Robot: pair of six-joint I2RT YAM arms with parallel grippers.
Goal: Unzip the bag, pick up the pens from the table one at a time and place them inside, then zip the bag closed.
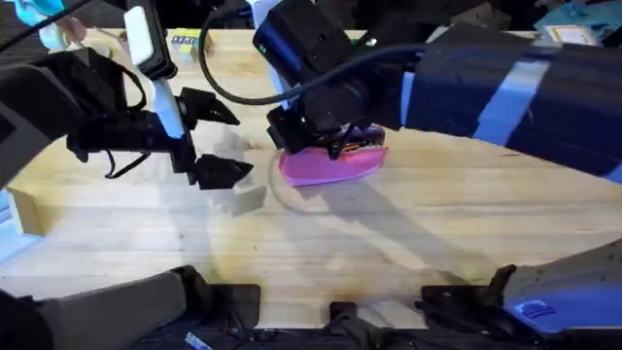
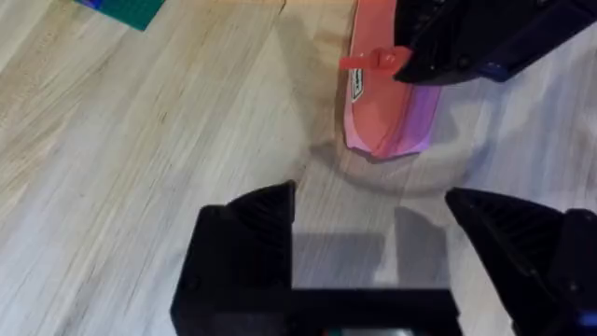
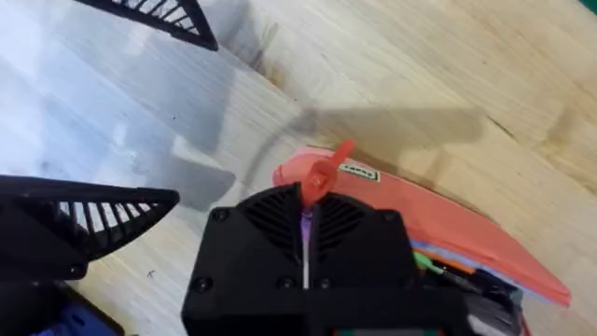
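Pink bag (image 1: pixel 326 165) lying flat on the counter (image 1: pixel 389 233), directly beneath the right tool (image 1: pixel 321 131). Mouth gaping along the stretch behind that tool, with pens (image 3: pixel 434 264) (orange and green tips, number impossible to tell) poking out of the lilac lining. Red zip pull (image 3: pixel 322 173) standing up right at the fingertips. Right tool pinched shut on that zip pull, fingers pressed together with nothing else between them. Judging by this, on the closing step, with most of the zip run yet to draw.

Left tool (image 1: pixel 209 141) spread wide and empty, hovering just off the bag's closed end, not touching it.

Possible trouble:
- Whole bag dragged along the counter instead of zipping, since nothing pins it (left tool apart from it).
- Pen tips snagged in the teeth if left sticking out of the mouth.
- Thin pull slipping out of the pinch under a hard tug.
- The two tools knocking together if the pull is drawn toward the left tool.

Room for moving: bare planks between the two tools and on the near side of both, plenty for a slide. Green board (image 2: pixel 126 9) well away from the left tool, out of the path. No counter edge close to the bag.
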